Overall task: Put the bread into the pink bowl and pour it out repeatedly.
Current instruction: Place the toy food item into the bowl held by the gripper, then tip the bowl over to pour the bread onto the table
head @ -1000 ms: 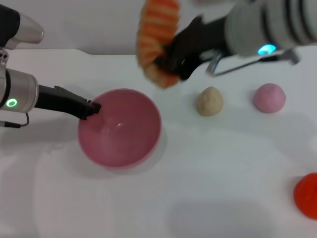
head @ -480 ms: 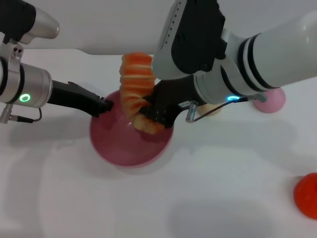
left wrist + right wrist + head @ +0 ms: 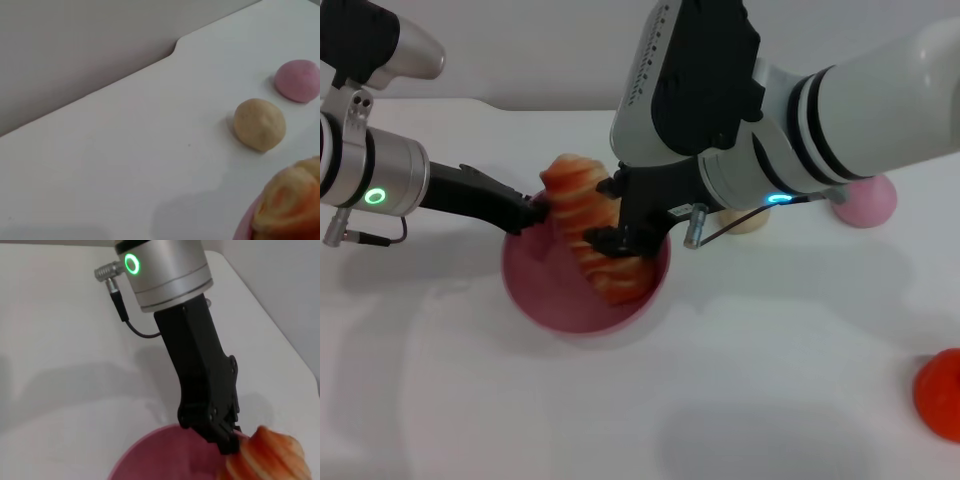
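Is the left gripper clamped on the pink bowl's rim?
Yes: in the right wrist view the left gripper is pinched shut on the rim of the pink bowl, right beside the bread.

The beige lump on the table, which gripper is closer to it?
Right. The right gripper is open over the pink bowl beside the beige lump; the left gripper grips the bowl's far rim.

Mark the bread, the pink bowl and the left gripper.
bread (image 3: pixel 595 232), head view, striped middle ridges.
pink bowl (image 3: pixel 535 295), head view, near-left inner wall.
left gripper (image 3: pixel 527 212), head view, fingertips on the bowl's rim.
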